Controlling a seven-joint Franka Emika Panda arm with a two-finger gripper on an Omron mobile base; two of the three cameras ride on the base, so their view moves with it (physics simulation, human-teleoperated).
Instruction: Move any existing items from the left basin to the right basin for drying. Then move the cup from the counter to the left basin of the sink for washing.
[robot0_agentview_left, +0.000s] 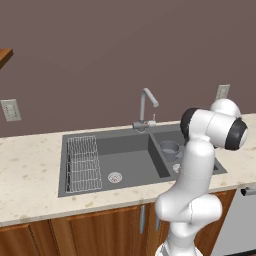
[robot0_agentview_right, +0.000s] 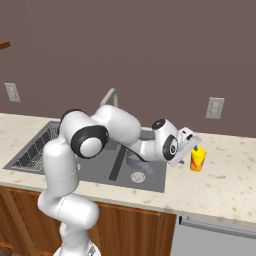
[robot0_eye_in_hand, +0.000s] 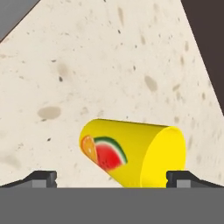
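The yellow cup (robot0_agentview_right: 198, 159) stands upright on the beige counter (robot0_agentview_right: 220, 186) right of the sink. My gripper (robot0_agentview_right: 192, 149) is level with it, open, one finger at the cup's open rim, the other off beside its wall. In the hand view the cup (robot0_eye_in_hand: 135, 153), with a watermelon and orange print, lies sideways between the two dark fingertips (robot0_eye_in_hand: 43, 178), and I see no contact. The grey saucepan (robot0_agentview_left: 170, 148) sits in the narrow right basin (robot0_agentview_left: 167, 136), partly hidden by my arm. The wide left basin (robot0_agentview_left: 130, 160) holds only its wire rack (robot0_agentview_left: 82, 162) and drain (robot0_agentview_left: 115, 177).
A tall curved faucet (robot0_agentview_left: 145, 107) rises behind the sink's divider. Wall outlets (robot0_agentview_right: 215, 107) sit above the counter. A dishwasher front (robot0_agentview_right: 215, 235) is below the counter to the right. The wall stands close behind the cup.
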